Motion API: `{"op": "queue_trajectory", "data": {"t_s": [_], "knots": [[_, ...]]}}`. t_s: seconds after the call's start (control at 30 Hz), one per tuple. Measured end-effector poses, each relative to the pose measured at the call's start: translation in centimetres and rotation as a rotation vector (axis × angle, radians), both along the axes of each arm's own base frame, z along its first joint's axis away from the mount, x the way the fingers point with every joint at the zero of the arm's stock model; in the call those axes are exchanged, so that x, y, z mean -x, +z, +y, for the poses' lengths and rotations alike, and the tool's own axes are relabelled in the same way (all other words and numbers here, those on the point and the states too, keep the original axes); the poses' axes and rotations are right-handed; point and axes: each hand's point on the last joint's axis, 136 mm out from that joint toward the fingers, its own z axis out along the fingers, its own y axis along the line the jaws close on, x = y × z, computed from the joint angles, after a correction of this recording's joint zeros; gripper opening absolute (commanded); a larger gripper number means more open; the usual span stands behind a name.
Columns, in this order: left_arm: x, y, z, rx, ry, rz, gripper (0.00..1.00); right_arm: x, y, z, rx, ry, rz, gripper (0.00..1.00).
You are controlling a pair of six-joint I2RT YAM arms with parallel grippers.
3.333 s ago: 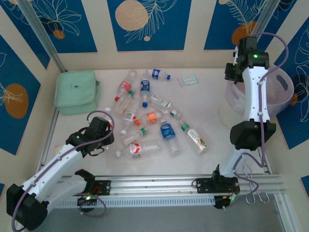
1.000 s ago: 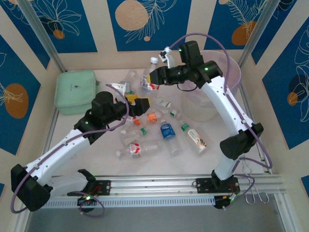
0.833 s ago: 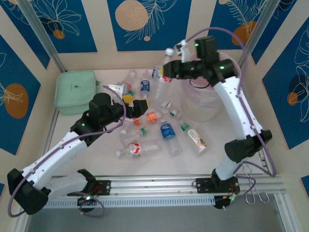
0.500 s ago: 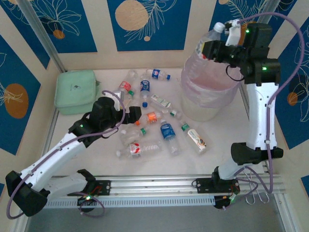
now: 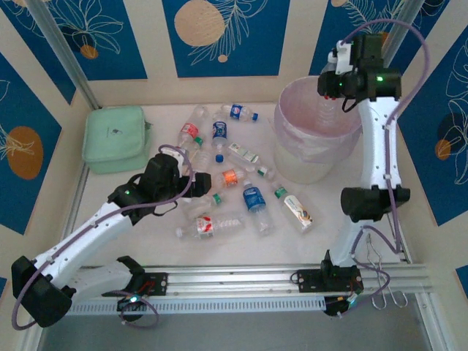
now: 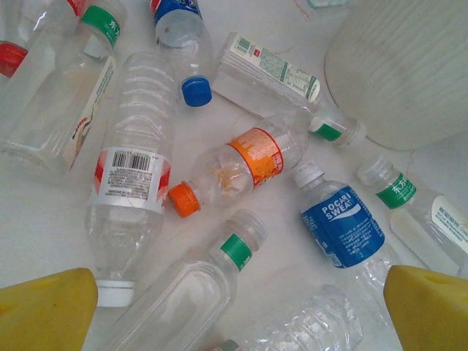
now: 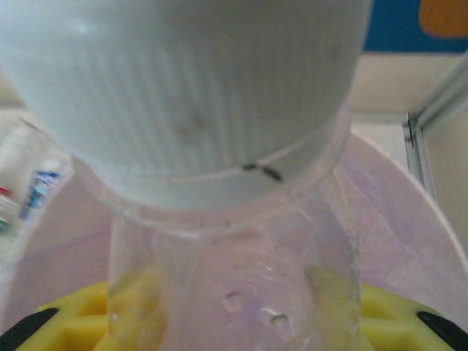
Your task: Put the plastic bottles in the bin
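Hanging over the bin (image 5: pixel 307 167), right jaws clamp a bottle (image 7: pixel 227 183); left jaws gape wide.

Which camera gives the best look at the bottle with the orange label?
The left wrist view: the orange-label bottle lies close below, its label and orange cap plain. The top view shows that bottle small, among other bottles.

2 white arms (image 5: pixel 88 238) with black joints (image 5: pixel 373 203), looping purple cables (image 5: pixel 387 20), green lights (image 5: pixel 379 76), chunky yellow fingers (image 6: pixel 45 311).
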Motion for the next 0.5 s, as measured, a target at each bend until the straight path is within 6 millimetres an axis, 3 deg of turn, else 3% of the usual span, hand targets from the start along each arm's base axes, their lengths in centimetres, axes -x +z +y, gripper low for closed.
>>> {"op": "queue_trajectory", "data": {"t_s": [0.2,0.5], "knots": [[-0.2,-1.3,-0.5,-0.025,-0.021,0.037,1.0,-0.9,-8.0,0.1,0.089,0.028,0.218,0.0],[-1.2,-0.8,-3.1,-0.025,-0.116,0.067,1.0,-1.0,-16.5,0.2,0.088,0.036,0.438,0.0]]}}
